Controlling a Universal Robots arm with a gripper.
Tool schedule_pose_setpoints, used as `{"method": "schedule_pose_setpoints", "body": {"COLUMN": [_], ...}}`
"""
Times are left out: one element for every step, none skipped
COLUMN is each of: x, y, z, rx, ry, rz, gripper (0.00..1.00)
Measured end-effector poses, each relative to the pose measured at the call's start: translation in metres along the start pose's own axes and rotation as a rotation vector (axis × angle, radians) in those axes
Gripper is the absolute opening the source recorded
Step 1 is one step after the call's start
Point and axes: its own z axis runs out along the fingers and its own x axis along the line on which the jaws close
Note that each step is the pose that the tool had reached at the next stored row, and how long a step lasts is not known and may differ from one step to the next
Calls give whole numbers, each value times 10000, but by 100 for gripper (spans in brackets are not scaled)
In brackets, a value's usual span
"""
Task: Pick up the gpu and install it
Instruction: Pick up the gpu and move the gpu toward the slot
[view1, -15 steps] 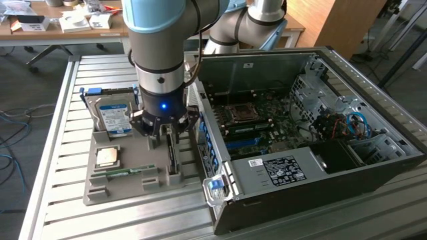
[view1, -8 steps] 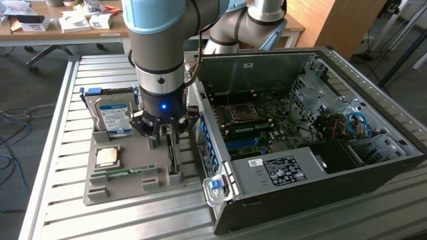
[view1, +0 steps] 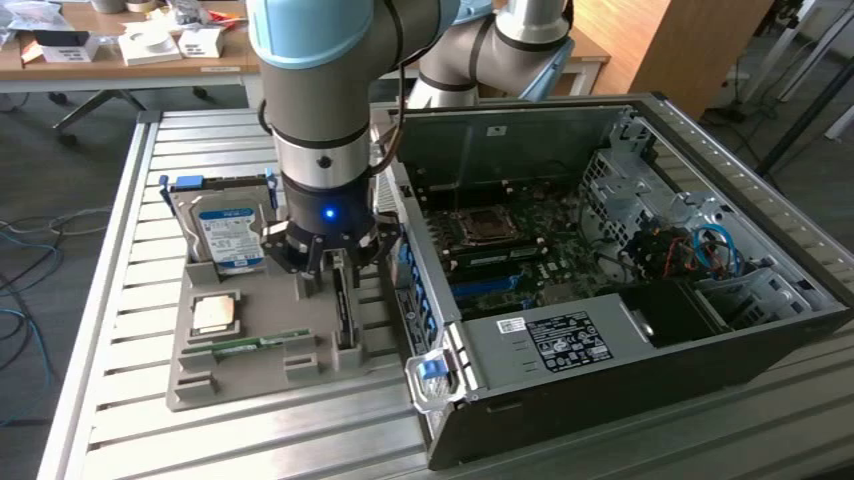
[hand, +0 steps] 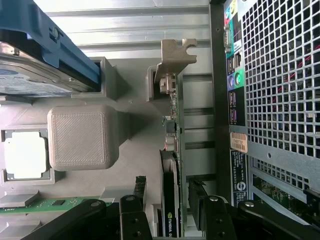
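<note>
Squareness decides this grasp, in my judgement; the gripper (view1: 324, 283) hangs low over the gpu (view1: 347, 320) with jaws released, and its 2 fingers (hand: 131, 212) stand on either side of the card, holding nothing.

To do the step well:
- The pads should close on the card's flat faces, centred across its thickness, so neither finger pushes it sideways in its slot.
- The grip should sit low enough for a firm hold but clear of the grey tray (view1: 200, 385).
- The lift should go straight up, because the computer case (view1: 641, 390) is just beside the card.

On a clock face laid over the tray in the exterior view, the gpu stands at the 3 o'clock edge, between the tray's other parts and the case; the hard drive (view1: 227, 235) is at about 11 o'clock; the tray rests on the slatted desk (view1: 147, 200).

The card stands on 1 long edge, thin side up; its long axis runs from 12 to 6 o'clock, parallel to the case wall. In the wrist view its metal bracket (hand: 176, 57) is at the end away from the fingers.
</note>
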Motion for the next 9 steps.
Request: {"method": "schedule_pose_setpoints", "body": {"x": [-2,-5,-8,-11,-12,-12,-12,-13,-13], "y": [-1,-3,-6,-10,-13,-17,-20,-25,-27], "z": [0,0,1,0,0,0,0,0,2], "rx": [0,0,0,0,-1,-1,-1,0,-2], "ry": [0,0,0,0,-1,-1,0,-1,-2], "rz": [-1,-3,-4,-2,-1,-1,-1,-2,-1], "gripper": [47,47,47,47,47,47,47,47,47]}}
